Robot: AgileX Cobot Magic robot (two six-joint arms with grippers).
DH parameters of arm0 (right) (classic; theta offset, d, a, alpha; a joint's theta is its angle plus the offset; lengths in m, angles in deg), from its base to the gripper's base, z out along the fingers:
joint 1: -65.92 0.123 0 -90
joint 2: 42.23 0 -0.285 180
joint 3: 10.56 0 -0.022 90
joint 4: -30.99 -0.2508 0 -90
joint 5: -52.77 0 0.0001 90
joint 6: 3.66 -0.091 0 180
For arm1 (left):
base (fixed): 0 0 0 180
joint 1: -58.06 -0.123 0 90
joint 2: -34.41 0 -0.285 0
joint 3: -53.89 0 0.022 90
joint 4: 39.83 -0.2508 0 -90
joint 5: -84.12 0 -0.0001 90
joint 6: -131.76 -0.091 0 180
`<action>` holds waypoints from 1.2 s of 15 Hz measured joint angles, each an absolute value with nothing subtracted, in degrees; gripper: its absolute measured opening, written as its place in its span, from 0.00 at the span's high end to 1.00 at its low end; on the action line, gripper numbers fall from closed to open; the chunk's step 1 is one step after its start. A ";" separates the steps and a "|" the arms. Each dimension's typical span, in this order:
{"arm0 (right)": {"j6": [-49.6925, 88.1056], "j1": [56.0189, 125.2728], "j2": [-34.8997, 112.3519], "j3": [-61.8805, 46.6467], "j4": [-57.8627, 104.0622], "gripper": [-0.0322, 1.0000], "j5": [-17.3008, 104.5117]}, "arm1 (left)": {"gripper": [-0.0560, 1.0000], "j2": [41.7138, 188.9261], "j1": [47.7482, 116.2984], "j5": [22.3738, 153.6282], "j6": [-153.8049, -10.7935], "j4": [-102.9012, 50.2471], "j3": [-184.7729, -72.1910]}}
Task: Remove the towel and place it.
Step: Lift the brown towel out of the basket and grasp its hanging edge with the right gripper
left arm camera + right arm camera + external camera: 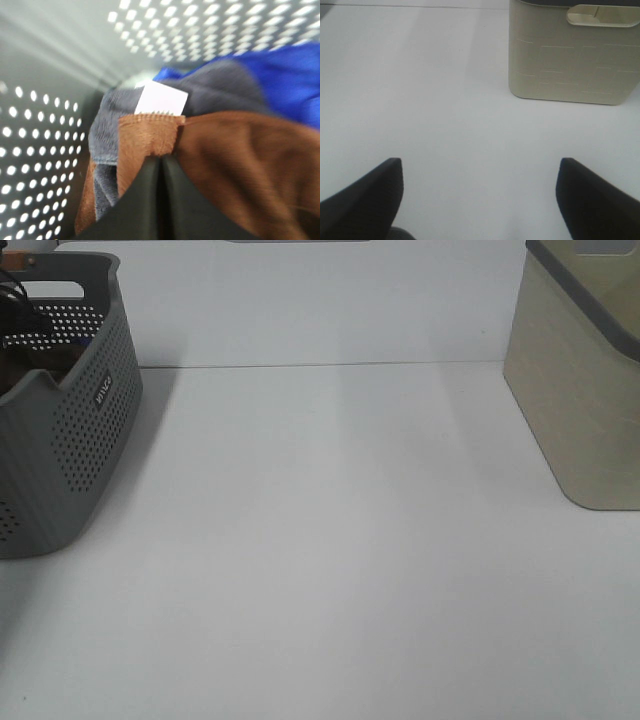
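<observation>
In the left wrist view the brown plush towel [235,155] lies inside the grey perforated basket [40,150], with its small white tag [161,98] on the short edge. My left gripper [161,162] is inside the basket, its two black fingers pressed together on the towel's hemmed edge just below the tag. A grey cloth [220,87] and a blue cloth [290,80] lie behind the towel. In the exterior high view the grey basket [70,440] stands at the far left; the towel is barely visible there. My right gripper [480,195] is open and empty above the white table.
A beige bin [585,380] with a grey rim stands at the back right and also shows in the right wrist view [572,55]. The white table [330,540] spreads between the two containers. Black cables [12,292] hang over the grey basket.
</observation>
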State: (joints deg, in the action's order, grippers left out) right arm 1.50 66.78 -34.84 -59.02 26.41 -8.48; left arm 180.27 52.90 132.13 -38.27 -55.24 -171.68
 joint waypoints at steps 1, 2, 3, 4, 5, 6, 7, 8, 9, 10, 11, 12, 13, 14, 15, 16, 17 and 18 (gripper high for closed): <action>1.50 66.78 -34.84 -59.02 26.41 0.21 -8.48 | 0.95 178.44 53.42 131.79 -38.67 -54.95 -171.68; 1.50 66.78 -34.84 -59.02 26.41 0.21 -8.48 | 0.95 176.49 53.99 131.04 -38.90 -54.44 -171.68; 1.50 66.78 -34.84 -59.02 26.41 0.21 -8.48 | 0.95 174.54 54.62 130.30 -38.96 -53.98 -171.68; 1.50 66.78 -34.84 -59.02 26.41 0.21 -8.48 | 0.95 172.54 55.20 130.01 -39.07 -53.69 -171.68; 1.50 66.78 -34.84 -59.02 26.41 0.21 -8.48 | 0.95 171.05 55.88 129.61 -39.42 -53.63 -171.68; 1.44 66.78 -34.84 -59.02 26.41 0.21 -8.48 | 0.95 169.56 56.57 129.50 -40.45 -53.52 -171.68; 1.44 66.78 -34.84 -59.02 26.41 0.21 -8.48 | 0.95 168.07 57.60 129.50 -42.00 -53.12 -171.68; 1.44 66.78 -34.84 -59.02 26.53 0.21 -8.48 | 0.95 165.55 59.89 129.44 -44.40 -52.20 -171.68; 1.44 66.78 -34.84 -59.02 26.53 0.21 -8.48 | 0.95 163.89 61.38 129.21 -45.66 -51.34 -171.68; 1.44 66.78 -34.84 -59.02 26.53 0.21 -8.48 | 0.95 162.11 62.93 128.92 -46.35 -50.54 -171.68; 1.44 66.78 -34.84 -59.02 26.53 0.21 -8.48 | 0.95 160.11 64.71 128.12 -46.81 -49.57 -171.68; 1.44 66.78 -34.84 -59.02 26.53 0.21 -8.48 | 0.95 158.27 66.54 127.38 -47.27 -48.76 -171.68; 1.44 66.78 -34.84 -59.02 26.53 0.21 -8.48 | 0.95 156.32 68.26 126.52 -48.24 -47.62 -171.68; 1.44 66.78 -34.84 -59.02 26.53 0.21 -8.48 | 0.95 154.55 70.21 126.12 -49.73 -46.24 -171.68; 1.44 66.78 -34.84 -59.02 26.53 0.21 -8.48 | 0.95 152.89 72.50 126.12 -51.16 -45.04 -171.68; 1.44 66.78 -34.84 -59.02 26.53 0.21 -8.48 | 0.95 152.08 73.70 126.17 -51.85 -44.47 -171.68; 1.44 66.78 -34.84 -59.02 26.53 0.21 -8.48 | 0.95 150.71 75.88 126.29 -53.23 -43.26 -171.68; 1.44 66.78 -34.84 -59.02 26.58 0.22 -8.48 | 0.95 149.79 78.06 126.75 -54.83 -41.95 -171.68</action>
